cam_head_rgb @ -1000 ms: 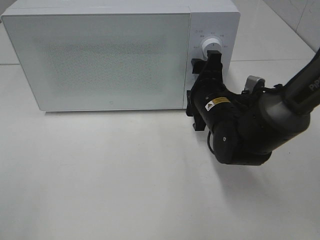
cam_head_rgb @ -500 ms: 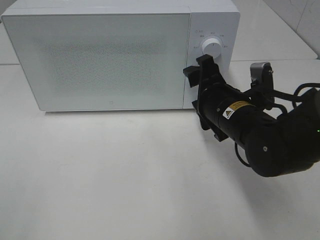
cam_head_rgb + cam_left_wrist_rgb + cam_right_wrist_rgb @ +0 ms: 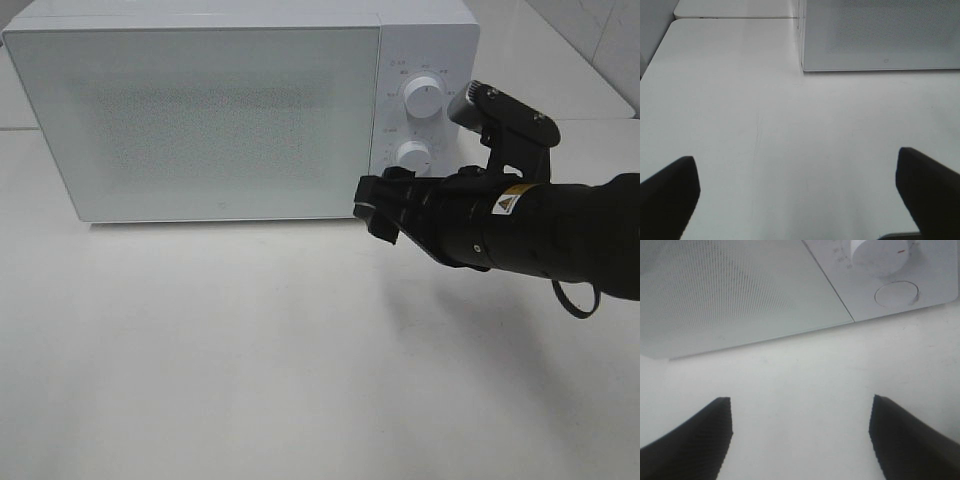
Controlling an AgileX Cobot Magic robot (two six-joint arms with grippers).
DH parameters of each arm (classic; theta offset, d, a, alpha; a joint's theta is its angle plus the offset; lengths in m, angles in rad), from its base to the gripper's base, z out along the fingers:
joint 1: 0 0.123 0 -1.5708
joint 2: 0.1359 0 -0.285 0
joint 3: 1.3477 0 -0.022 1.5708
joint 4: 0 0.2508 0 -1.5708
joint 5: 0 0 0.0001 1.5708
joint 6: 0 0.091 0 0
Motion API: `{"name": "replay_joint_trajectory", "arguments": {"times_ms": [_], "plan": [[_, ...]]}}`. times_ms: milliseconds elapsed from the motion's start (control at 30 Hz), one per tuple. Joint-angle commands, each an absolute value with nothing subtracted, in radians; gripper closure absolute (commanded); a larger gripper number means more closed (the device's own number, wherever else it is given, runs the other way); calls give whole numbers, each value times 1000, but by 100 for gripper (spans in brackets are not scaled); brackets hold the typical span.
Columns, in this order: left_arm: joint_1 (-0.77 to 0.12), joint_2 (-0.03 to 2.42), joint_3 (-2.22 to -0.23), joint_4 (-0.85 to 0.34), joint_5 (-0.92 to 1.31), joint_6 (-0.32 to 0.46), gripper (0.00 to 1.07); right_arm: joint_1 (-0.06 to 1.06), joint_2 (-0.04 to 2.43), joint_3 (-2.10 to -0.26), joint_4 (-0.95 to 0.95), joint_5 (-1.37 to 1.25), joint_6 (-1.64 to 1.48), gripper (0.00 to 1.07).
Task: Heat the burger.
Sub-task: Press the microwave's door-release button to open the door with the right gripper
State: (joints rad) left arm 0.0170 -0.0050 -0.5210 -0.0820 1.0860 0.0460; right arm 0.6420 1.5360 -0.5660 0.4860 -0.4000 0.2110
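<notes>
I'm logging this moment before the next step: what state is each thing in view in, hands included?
Microwave door, shut; nothing shows through it.
Upper dial, untouched; setting unreadable.
Lower dial, released; setting unreadable.
Right hand, open, empty, apart from the microwave.
Left hand, open, empty, above the table.

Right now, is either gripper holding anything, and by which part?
Nothing is held. The left gripper and the right gripper are both open, with only the table seen between their jaws.
</notes>
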Motion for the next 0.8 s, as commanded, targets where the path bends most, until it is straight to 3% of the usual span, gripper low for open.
{"name": "replay_joint_trajectory", "arguments": {"times_ms": [33,367,567,800], "plan": [[20,-12,-518,-85,1073,45,7,640,1458,-568,525,-252,-6,32],[20,-12,-518,-85,1073,45,7,568,1326,-592,483,82,-182,32],[20,-12,-518,-85,1073,45,7,524,1218,-670,277,395,-161,32],[20,-12,-518,-85,1073,45,7,524,1126,-720,221,654,-162,32]]}}
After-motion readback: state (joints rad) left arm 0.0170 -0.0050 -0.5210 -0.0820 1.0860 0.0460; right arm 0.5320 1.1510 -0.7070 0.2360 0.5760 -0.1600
